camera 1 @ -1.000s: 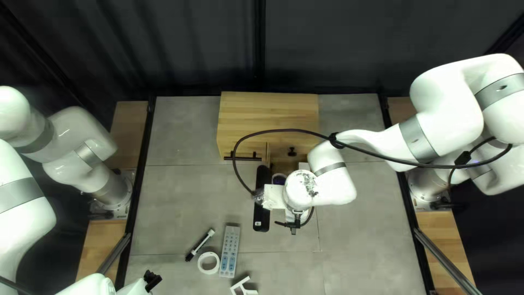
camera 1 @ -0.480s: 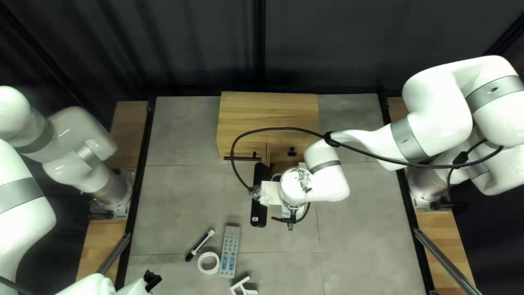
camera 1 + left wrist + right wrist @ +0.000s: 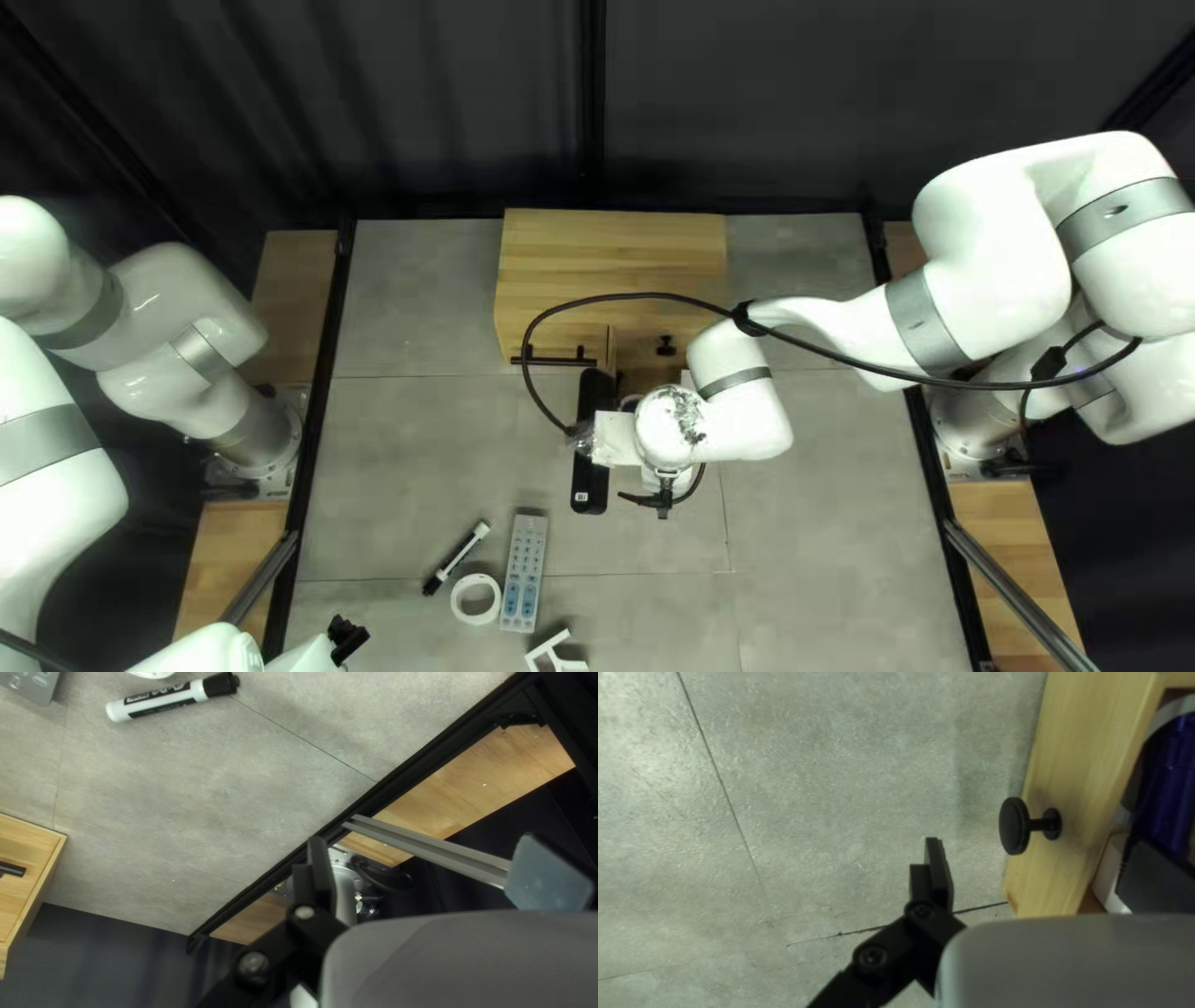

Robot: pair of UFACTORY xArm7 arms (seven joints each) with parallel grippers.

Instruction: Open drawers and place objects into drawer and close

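Sitting inside drawer (image 3: 1074,765): blue object (image 3: 1170,784).

Top left view: above the table's near edge; faces down at a slant toward the dark curtain (image 3: 436,100); widest, most distant coverage.
Left wrist view: on the left arm (image 3: 44,436); faces obliquely across the tabletop (image 3: 187,796) to its left edge; nearer.
Right wrist view: on the right arm (image 3: 996,261); faces down, close beside the drawer (image 3: 1077,784).
Marker: shared by top left and left wrist views.
Drawer: shared by right wrist and top left views, mostly arm-covered in the latter.
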